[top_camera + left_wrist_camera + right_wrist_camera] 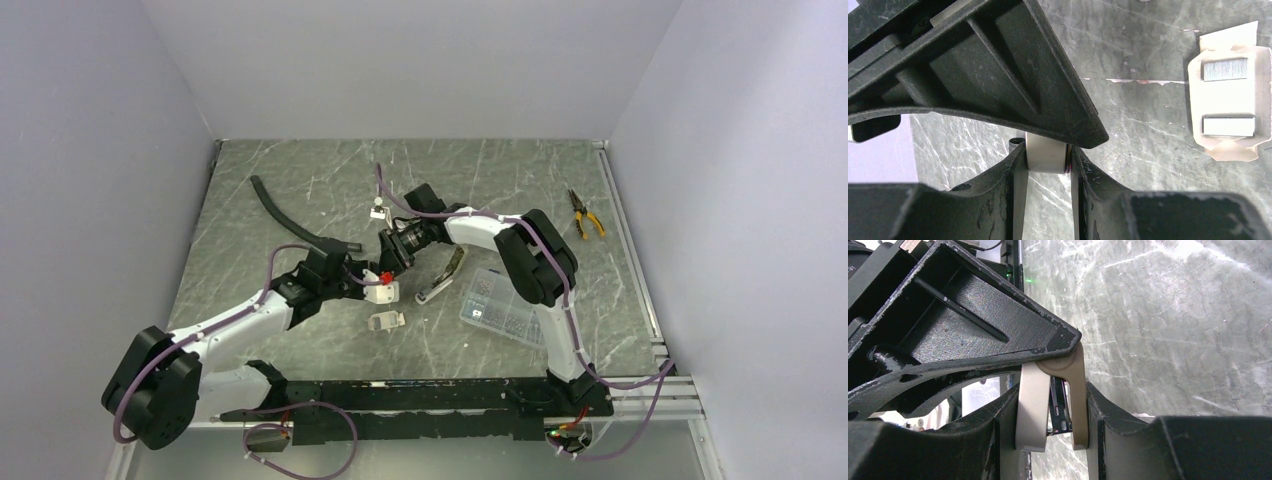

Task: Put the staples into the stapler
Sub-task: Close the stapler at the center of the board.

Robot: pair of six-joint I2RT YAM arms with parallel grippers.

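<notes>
**Right jaws on stapler, strips sitting in the tray**

Nearest the bases: card tray [1228,100] flat on the table [1148,165], with two staple strips [1226,69] lying in it and nothing touching them. Clear box [495,305] is off to its right, apart.

Next out: left gripper [1048,147], jaws clamped on a white block [1043,157] with a red edge. Can't tell what it is. It might be the stapler's pale base.

Just beyond, close beside it: right gripper [1055,372], jaws closed on the stapler [1078,410], about mid-table. Tan shell on both sides, black spring gear between. Can't tell if it's lifted or resting.

To the right of that, an olive-and-white hinged piece [445,275] lies on the table. Its relation to the stapler is unclear.

Far side: pliers [585,215] and a black hose [272,205].

Handling, my read: the stapler is light, rigid and smooth-shelled, so it's prone to twisting in a pinch.
- Hold it across the side walls near the hinge.
- Keep the channel mouth clear.
- Don't squeeze the arm onto the base.

The strips look like brittle glued stacks. Take them by the long sides, never pinched mid-span.
</notes>
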